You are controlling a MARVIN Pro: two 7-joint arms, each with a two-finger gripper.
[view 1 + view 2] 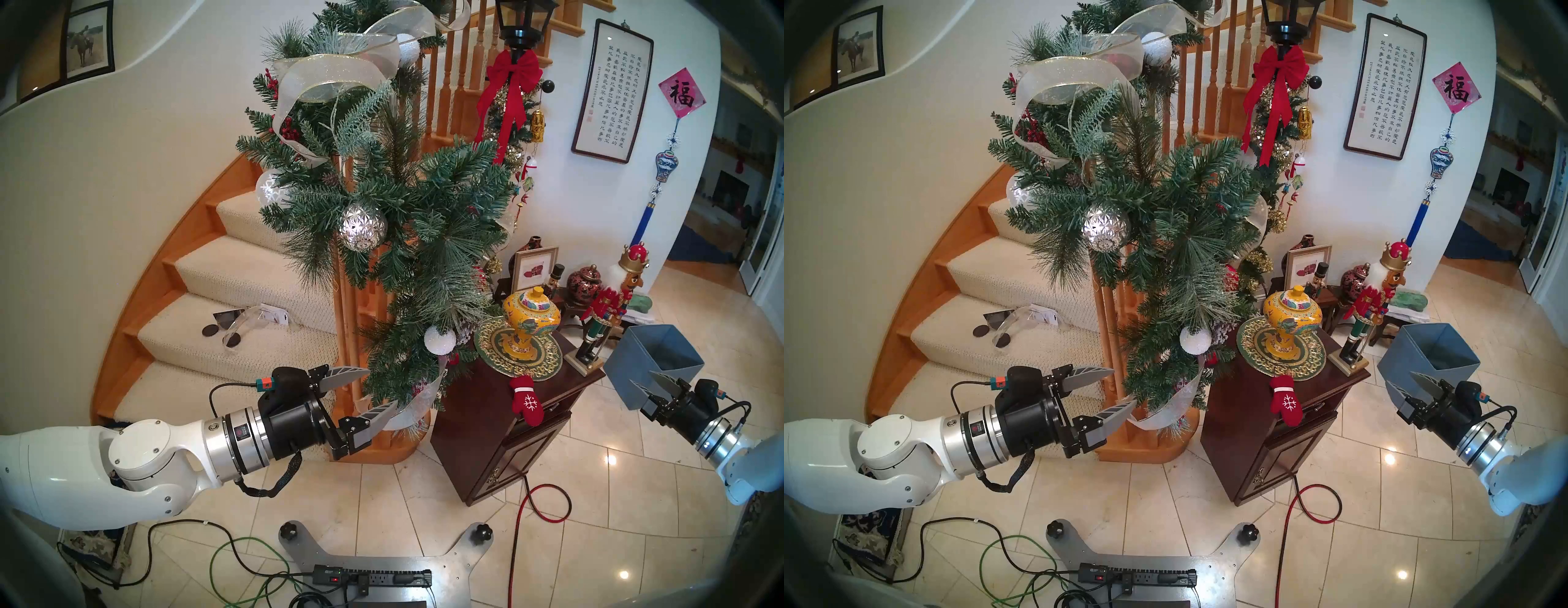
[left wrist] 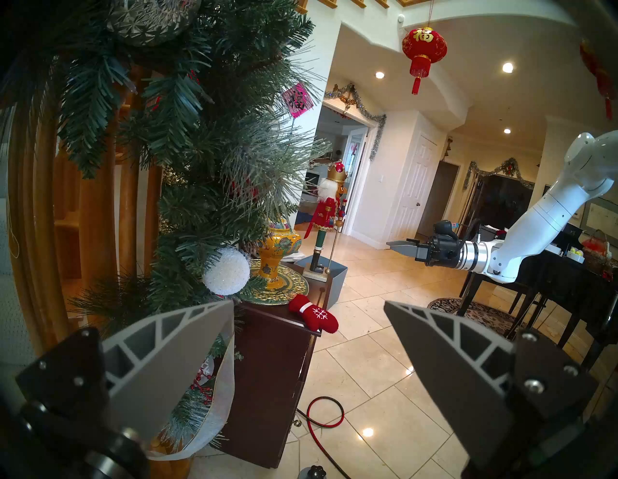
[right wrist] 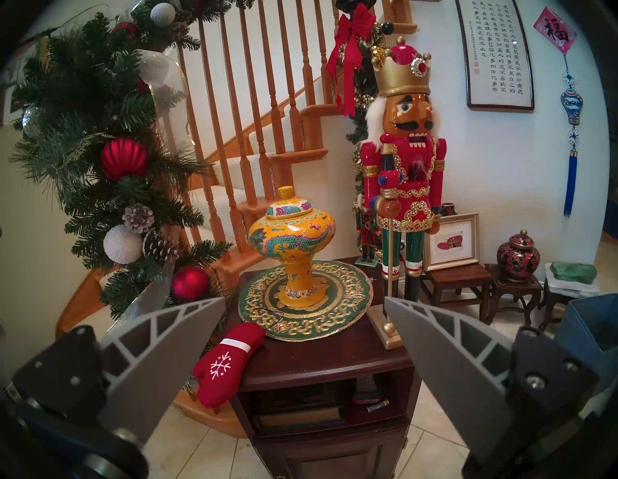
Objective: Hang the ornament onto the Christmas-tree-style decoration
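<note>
Over the worktop's front edge, beside the round mat, I see the mitten ornament draped, below the pine garland; my left claw and right claw gape wide, empty.

open air over the tiled floor between both arms, nothing in it. red mitten droops over the front corner of the dark cabinet, free from front and above. behind it the gold-green mat and yellow urn crowd the top; tall nutcracker blocks the right edge. pine garland overhangs the cabinet's left side, its white ball and ribbon hang low, possibly brushing the left gripper. blue bin sits right by the right gripper.
</note>
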